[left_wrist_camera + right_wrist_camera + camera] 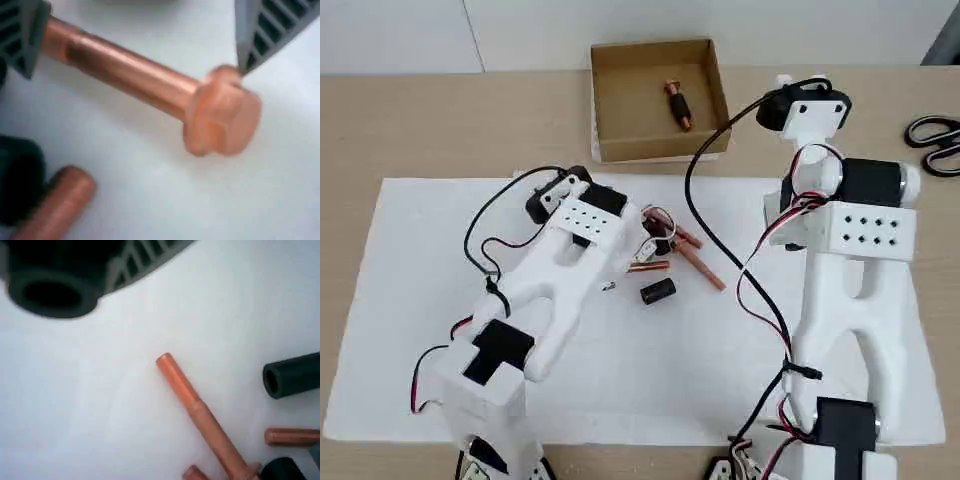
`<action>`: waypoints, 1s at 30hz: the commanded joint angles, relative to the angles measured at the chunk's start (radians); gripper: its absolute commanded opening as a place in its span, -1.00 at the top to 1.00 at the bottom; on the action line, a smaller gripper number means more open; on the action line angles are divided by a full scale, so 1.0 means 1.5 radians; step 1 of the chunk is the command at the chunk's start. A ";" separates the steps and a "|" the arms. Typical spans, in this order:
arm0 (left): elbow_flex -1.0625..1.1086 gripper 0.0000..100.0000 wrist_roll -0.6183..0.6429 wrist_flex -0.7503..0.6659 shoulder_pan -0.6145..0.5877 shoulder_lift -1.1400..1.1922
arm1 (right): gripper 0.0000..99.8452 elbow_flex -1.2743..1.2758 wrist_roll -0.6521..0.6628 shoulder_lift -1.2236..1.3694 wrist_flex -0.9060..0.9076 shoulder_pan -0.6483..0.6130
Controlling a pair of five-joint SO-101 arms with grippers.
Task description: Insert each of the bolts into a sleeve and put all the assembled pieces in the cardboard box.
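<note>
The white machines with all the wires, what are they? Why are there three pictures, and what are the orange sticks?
Those are two white robot arms, left and right, at a wooden table. The wide picture looks down from above; the other two come from a small camera on each arm's wrist. On the white mat lie copper-coloured bolts and a short black tube-shaped sleeve. The left arm's pincer is open around one copper bolt. The right arm's pincer seems to hold another black sleeve. One bolt already in its sleeve lies in the brown cardboard box.
</note>
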 commanded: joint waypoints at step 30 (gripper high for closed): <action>-0.066 0.99 0.004 -0.018 -0.002 0.062 | 0.96 -0.003 0.001 -0.028 -0.009 0.005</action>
